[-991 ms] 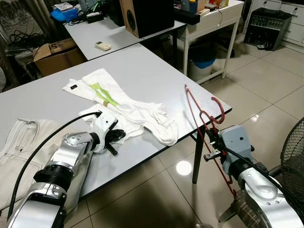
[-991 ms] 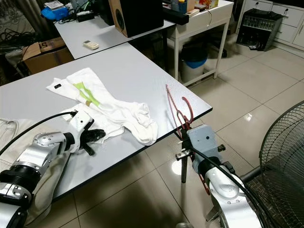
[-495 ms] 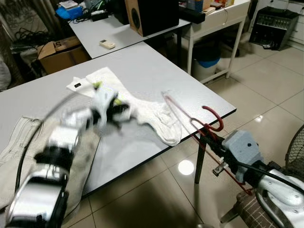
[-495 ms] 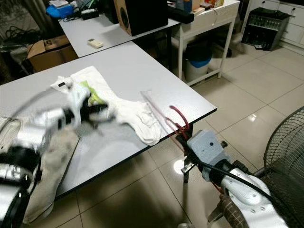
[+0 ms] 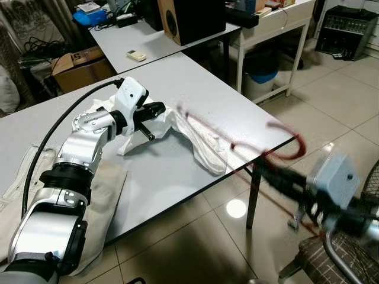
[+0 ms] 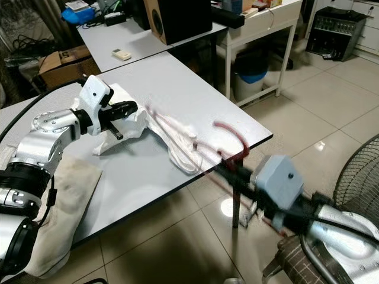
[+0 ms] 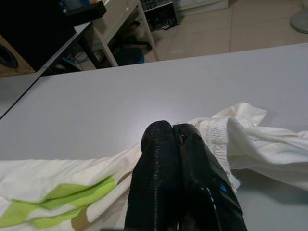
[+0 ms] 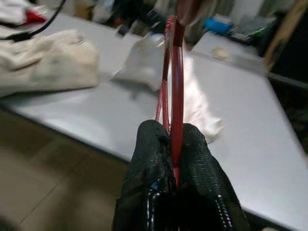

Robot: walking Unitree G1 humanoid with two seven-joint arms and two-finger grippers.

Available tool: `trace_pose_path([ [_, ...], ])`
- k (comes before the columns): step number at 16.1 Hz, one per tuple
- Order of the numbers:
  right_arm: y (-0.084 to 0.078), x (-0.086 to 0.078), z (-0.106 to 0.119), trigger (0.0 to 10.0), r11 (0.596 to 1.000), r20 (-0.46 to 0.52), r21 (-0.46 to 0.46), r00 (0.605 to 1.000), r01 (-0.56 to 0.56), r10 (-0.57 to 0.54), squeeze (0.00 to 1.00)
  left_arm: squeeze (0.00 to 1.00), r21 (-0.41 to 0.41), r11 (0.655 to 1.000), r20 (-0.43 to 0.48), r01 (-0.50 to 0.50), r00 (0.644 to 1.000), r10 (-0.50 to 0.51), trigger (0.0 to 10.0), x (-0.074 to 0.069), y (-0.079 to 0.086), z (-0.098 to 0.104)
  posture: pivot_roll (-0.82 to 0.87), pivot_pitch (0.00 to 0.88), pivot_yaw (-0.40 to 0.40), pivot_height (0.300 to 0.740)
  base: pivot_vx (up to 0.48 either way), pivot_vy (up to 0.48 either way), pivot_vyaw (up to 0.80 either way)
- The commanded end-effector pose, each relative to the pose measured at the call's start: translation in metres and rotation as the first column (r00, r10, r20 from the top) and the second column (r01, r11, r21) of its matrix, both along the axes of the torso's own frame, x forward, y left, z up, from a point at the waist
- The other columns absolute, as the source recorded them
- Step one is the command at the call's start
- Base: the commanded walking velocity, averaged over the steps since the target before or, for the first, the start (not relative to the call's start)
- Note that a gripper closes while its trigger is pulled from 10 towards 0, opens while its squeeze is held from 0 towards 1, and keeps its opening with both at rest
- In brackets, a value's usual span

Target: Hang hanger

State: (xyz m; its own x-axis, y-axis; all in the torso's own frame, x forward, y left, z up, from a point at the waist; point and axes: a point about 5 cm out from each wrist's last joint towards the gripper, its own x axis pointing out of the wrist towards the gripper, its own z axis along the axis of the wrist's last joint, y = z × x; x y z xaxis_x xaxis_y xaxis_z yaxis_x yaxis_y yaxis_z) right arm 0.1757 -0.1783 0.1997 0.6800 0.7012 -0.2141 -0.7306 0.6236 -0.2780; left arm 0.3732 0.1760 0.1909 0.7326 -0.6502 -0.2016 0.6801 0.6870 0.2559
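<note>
A white garment [image 5: 204,145] with a green print lies bunched on the grey table [image 5: 177,77]. My left gripper [image 5: 157,109] is shut on one end of it and holds that end raised off the tabletop; the black fingers [image 7: 159,159] press together against the cloth. My right gripper [image 8: 171,132] is shut on a red wire hanger [image 5: 237,145]. The hanger reaches over the table's right corner toward the garment, hook [image 6: 234,133] upward, blurred by motion.
Beige trousers [image 5: 35,177] drape over the table's near left edge. Behind stand a second table with a remote [image 5: 137,55], a black speaker [image 5: 189,18] and a cardboard box [image 5: 83,62]. A white desk [image 5: 278,18] and a fan [image 6: 361,183] are to the right, over tiled floor.
My left gripper has risen and moved farther over the table, pulling the garment's end up. My right arm has raised the hanger and tilted it over the table corner toward the garment.
</note>
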Motion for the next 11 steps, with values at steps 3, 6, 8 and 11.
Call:
trace_pose_path([
  [3, -0.003, -0.007, -0.003, 10.0, 0.998, -0.073, -0.052, 0.997, -0.033, 0.029, 0.0, 0.0, 0.073, 0.985, -0.076, 0.156, 0.986, -0.15, 0.0, -0.014, 0.0, -0.004, -0.2, 0.0, 0.181, 0.74, 0.0, 0.0, 0.0],
  [6, -0.011, -0.006, -0.01, 10.0, 0.994, -0.109, -0.109, 0.994, -0.001, -0.011, 0.0, 0.0, 0.188, 0.952, -0.228, 0.243, 0.953, -0.198, 0.0, -0.03, 0.009, -0.035, -0.19, 0.0, 0.178, 0.74, 0.0, 0.0, 0.0],
  [8, -0.014, -0.004, -0.009, 10.0, 0.992, -0.103, -0.128, 0.994, 0.021, -0.034, 0.0, 0.0, 0.198, 0.967, -0.176, 0.159, 0.977, -0.124, 0.5, -0.025, 0.014, -0.035, -0.19, 0.0, 0.179, 0.74, 0.0, 0.0, 0.0],
  [11, -0.017, 0.002, 0.003, 10.0, 0.993, -0.03, -0.096, 0.997, 0.071, -0.075, 0.0, 0.0, 0.182, 0.981, -0.085, 0.068, 0.995, -0.054, 3.9, -0.022, 0.019, -0.028, -0.19, 0.0, 0.188, 0.74, 0.0, 0.0, 0.0],
])
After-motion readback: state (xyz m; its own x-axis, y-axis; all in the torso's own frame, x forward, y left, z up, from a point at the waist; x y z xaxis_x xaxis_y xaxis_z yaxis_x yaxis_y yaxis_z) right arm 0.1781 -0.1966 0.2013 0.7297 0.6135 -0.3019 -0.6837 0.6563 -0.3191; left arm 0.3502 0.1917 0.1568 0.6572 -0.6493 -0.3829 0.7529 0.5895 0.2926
